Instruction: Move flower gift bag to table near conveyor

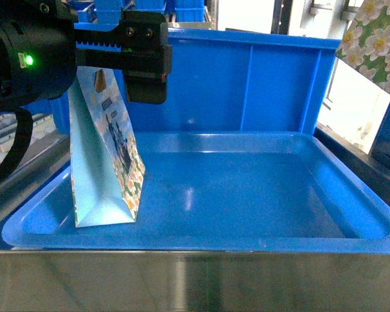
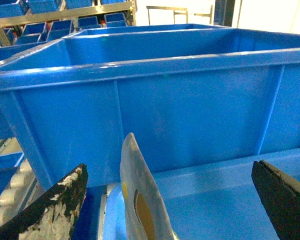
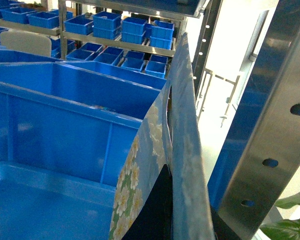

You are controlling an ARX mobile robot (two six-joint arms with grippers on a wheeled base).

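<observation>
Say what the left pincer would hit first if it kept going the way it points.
Probably the top edge of the gift bag between its open fingers, then the blue tray floor; depth is unclear.

The left arm reaches in from the upper left of the head view, a green light lit on its black wrist. The left gripper [image 2: 165,200] points forward, its jaws spread wide; a bag's top edge stands between the fingers [image 2: 55,210], touching neither. The right gripper [image 3: 162,210] is clamped on a flowered bag, one dark finger showing inside the bag's mouth.
</observation>
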